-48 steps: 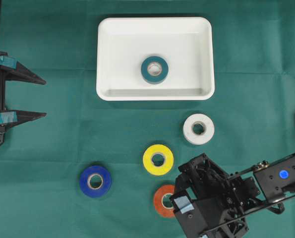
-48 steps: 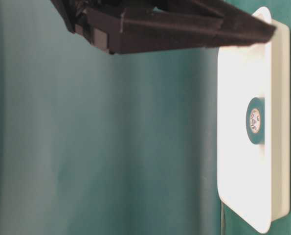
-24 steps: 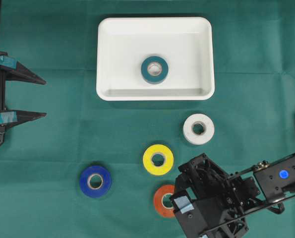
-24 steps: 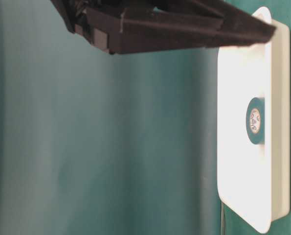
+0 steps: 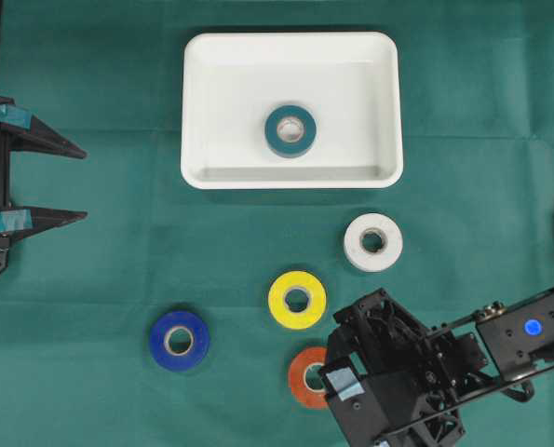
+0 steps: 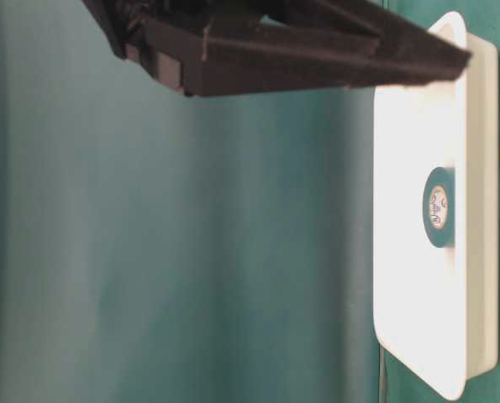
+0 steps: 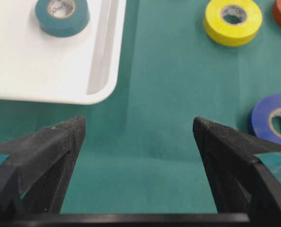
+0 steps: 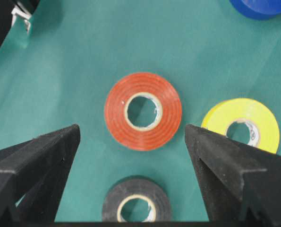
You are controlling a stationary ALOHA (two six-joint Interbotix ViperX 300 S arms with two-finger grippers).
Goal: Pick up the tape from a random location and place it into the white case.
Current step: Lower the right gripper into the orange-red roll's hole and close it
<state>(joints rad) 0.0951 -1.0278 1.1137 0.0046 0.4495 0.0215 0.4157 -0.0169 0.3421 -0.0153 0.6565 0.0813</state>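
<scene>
One teal tape [image 5: 290, 130] sits inside the white case [image 5: 202, 112] by the worktop's far edge. Right end effector [image 8: 131, 137] hangs wide open and empty over the orange tape [image 8: 143, 111]; left end effector [image 7: 138, 137] is open and empty too.

Nothing can be read for certain. The teal tape roll [image 7: 62, 16] in the white case [image 7: 102, 71], ahead and to the right of the left pincer [image 7: 138, 132], has dark print on its inner cardboard ring, but it is too small and blurred to make out. The other rolls' cores show only faint marks, and no other label or number shows.
</scene>
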